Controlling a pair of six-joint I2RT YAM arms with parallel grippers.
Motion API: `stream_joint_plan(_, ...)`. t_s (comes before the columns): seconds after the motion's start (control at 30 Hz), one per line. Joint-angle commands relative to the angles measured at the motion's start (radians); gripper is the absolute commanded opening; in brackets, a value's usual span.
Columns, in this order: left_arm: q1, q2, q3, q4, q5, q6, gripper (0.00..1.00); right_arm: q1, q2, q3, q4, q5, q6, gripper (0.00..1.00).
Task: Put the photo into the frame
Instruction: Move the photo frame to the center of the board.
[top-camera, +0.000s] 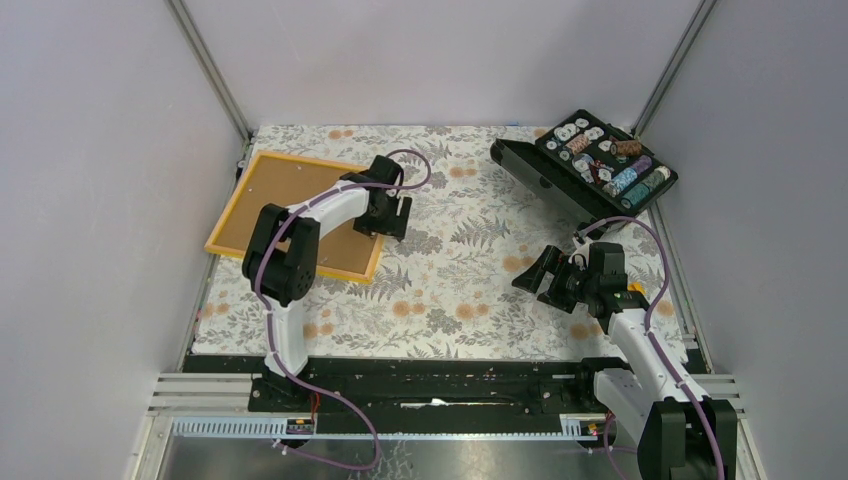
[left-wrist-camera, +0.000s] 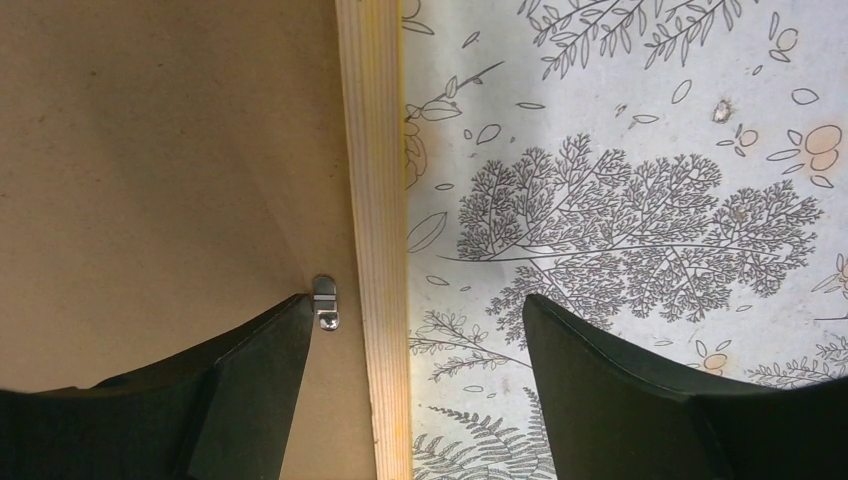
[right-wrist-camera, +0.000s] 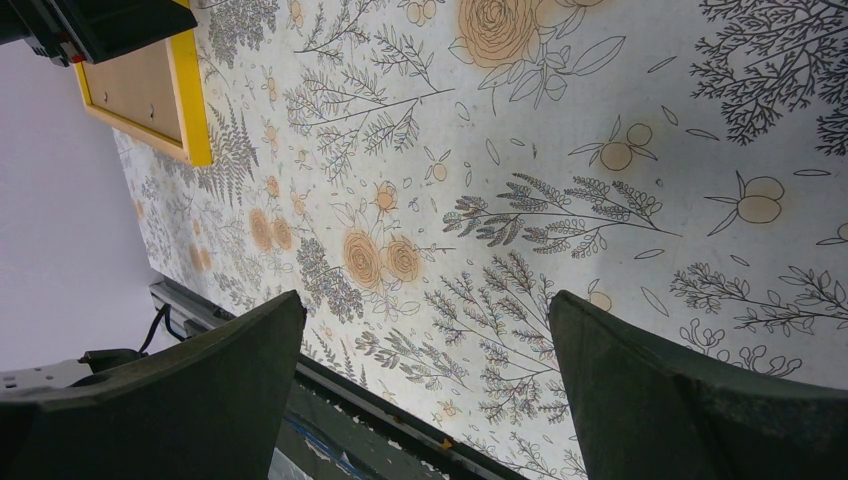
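Note:
The orange-yellow frame (top-camera: 228, 215) lies flat at the table's left. The photo (top-camera: 290, 200) lies inside it, plain brown back up, picture side hidden. My left gripper (top-camera: 385, 222) hangs over the frame's right rail. In the left wrist view the gripper (left-wrist-camera: 416, 300) is open and straddles the pale wooden rail (left-wrist-camera: 378, 200) without touching it. One finger (left-wrist-camera: 250, 380) is over the brown backing (left-wrist-camera: 150, 150), beside a small metal clip (left-wrist-camera: 325, 302); the other is over the cloth. My right gripper (top-camera: 535, 272) (right-wrist-camera: 425, 295) is open and empty over the cloth at the right. The frame (right-wrist-camera: 190, 90) shows far off in its view.
A black case (top-camera: 590, 165) of small round parts sits tilted at the back right corner. A floral cloth (top-camera: 460, 270) covers the table. Grey walls close in on three sides, and a black rail (top-camera: 440, 375) runs along the near edge.

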Motion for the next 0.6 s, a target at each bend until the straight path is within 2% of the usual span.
stream_joint_plan(0.0, -0.001, 0.016, 0.04, 0.011, 0.041, -0.017, 0.79, 0.008, -0.012, 0.0, 0.019, -0.017, -0.009, 1.0)
stream_joint_plan(0.23, -0.018, 0.039, 0.037, 0.02, 0.191, -0.044, 0.65, 0.008, -0.011, -0.001, 0.019, -0.015, -0.009, 1.0)
stream_joint_plan(0.57, -0.185, 0.064, -0.004, 0.089, 0.433, -0.113, 0.63, 0.008, -0.001, 0.001, 0.019, -0.008, -0.008, 1.0)
